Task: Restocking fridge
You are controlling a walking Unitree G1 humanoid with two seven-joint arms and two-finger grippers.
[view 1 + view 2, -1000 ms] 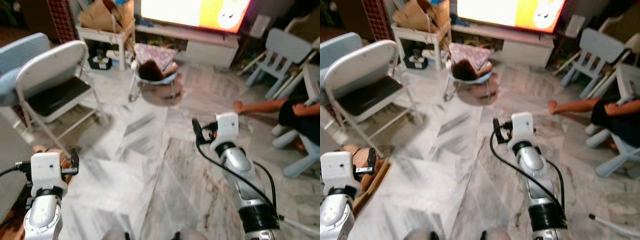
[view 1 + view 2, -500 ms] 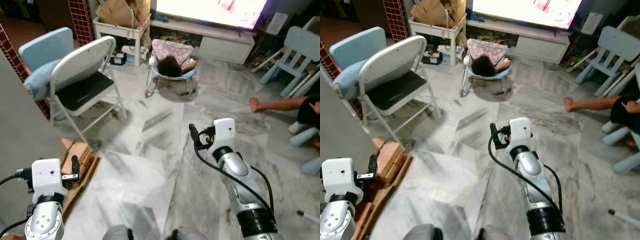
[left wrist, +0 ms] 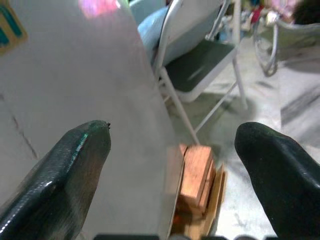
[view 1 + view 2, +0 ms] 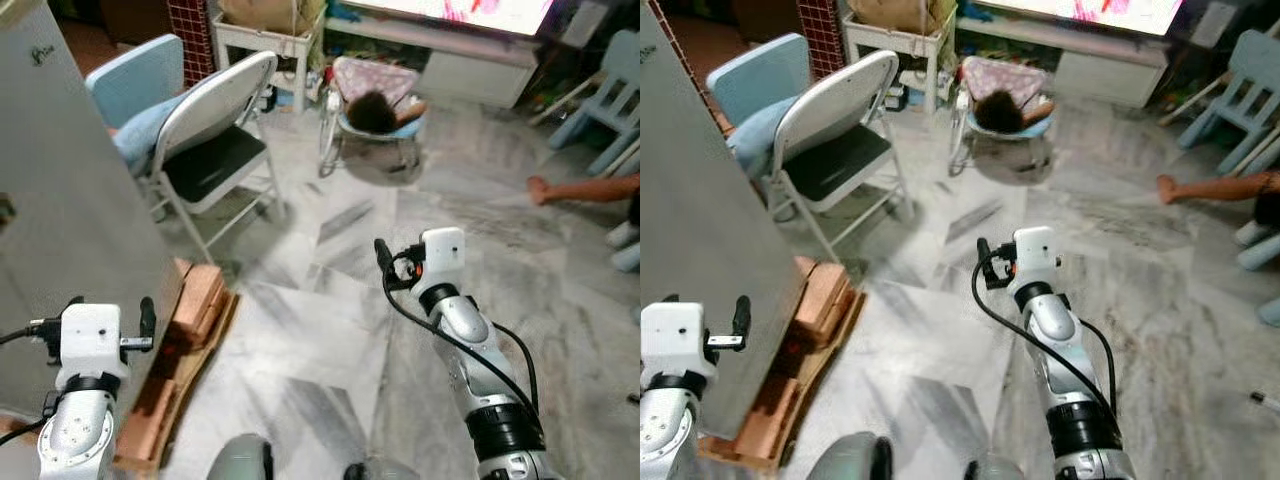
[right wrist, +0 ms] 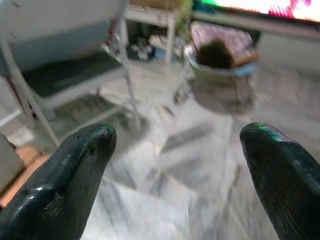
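Swung leftward since the earlier frames, our view now takes in the fridge at our left, left gripper spread wide and empty beside its grey wall, right gripper likewise wide and empty over marble floor, folding chair beyond.

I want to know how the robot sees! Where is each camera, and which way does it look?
Head eyes: on the head, looking down at the floor, fridge, chair; both arms show.
Left wrist: looks past the open left gripper at the fridge and bricks.
Right wrist: looks past the open right gripper at the floor and bouncer.
Shared: every view shows the chair.
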